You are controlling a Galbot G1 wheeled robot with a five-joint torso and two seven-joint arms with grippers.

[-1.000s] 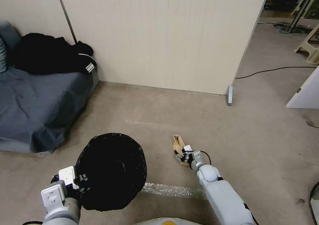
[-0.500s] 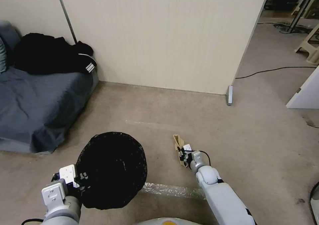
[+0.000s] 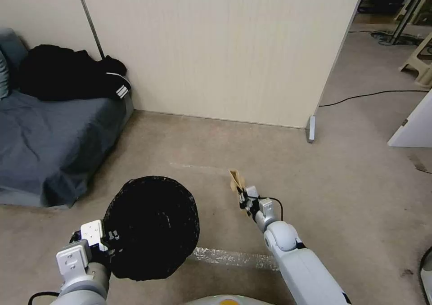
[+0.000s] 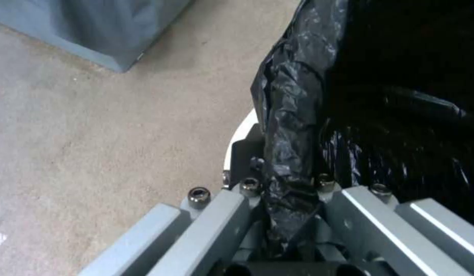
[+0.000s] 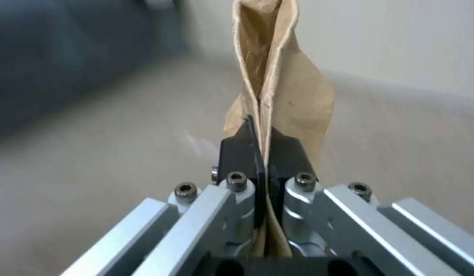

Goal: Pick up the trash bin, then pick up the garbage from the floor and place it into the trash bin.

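Right tool (image 3: 243,196) has lifted the brown wrapper (image 3: 236,180); no writing legible.

Even soft light, blurred wrist-view backgrounds

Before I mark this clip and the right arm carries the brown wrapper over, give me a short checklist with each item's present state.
1. Right claw shut on the brown wrapper: ok, the wrapper is pinched between both pads.
2. Wrapper off the floor: ok, it stands up from the claw in the head view.
3. Left claw shut on the trash bin: ok, it clamps the rim with the black liner folded over it.
4. Bin mouth open and facing up: ok.
5. Bin held clear of the floor: cannot tell.
6. Path from the wrapper to the bin free: ok, bare floor lies between them.
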